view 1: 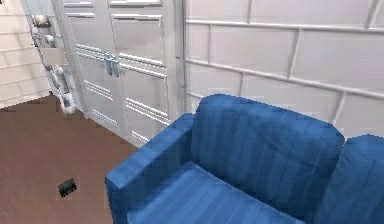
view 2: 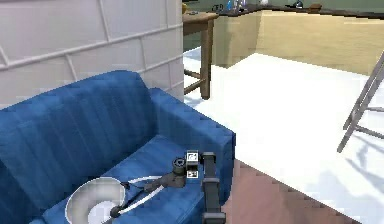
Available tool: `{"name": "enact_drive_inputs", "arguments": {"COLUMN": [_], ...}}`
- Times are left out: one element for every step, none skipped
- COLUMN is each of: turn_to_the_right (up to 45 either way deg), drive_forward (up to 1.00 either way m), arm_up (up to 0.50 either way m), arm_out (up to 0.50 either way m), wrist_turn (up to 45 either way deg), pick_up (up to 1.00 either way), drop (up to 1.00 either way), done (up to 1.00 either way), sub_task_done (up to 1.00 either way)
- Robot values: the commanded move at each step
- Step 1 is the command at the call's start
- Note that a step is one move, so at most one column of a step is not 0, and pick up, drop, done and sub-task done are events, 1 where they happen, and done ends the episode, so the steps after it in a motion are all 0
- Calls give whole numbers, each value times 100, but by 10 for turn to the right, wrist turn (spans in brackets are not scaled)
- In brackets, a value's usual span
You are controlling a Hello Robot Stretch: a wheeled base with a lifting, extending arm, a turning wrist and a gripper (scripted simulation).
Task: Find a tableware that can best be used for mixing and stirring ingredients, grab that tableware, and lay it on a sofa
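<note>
Bowl [view 2: 90, 200] on the sofa [view 2: 70, 130] seat, right at the gripper's [view 2: 130, 198] far end.
Forward view: we see the blue sofa [view 1: 260, 150] low at the right, a white panelled double door [view 1: 120, 60] beyond its armrest, a white panelled wall [view 1: 290, 50] behind its back, and a small dark object [view 1: 67, 187] on the brown floor [view 1: 40, 150] left of it. Arm side view: our arm [view 2: 211, 195] rises from the bottom edge onto the sofa by its armrest, with the gripper pointing left across the seat cushion. The white bowl lies on the cushion at and just past the gripper's far end, so we cannot tell whether the gripper holds anything. Beyond the gripper rises the sofa's backrest. Well off to the gripper's right stand a wooden table [view 2: 205, 55], a tan counter [view 2: 300, 40] and slanted grey legs [view 2: 362, 105] on the white floor [view 2: 290, 110].
</note>
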Motion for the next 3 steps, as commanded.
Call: {"name": "enact_drive_inputs", "arguments": {"turn_to_the_right": [0, 0, 0], "drive_forward": [0, 0, 0], "arm_up": [-32, 0, 10], "arm_out": [0, 0, 0], "wrist_turn": [0, 0, 0], "pick_up": [0, 0, 0], "drop": [0, 100, 0], "done": [0, 0, 0], "sub_task_done": [0, 0, 0]}}
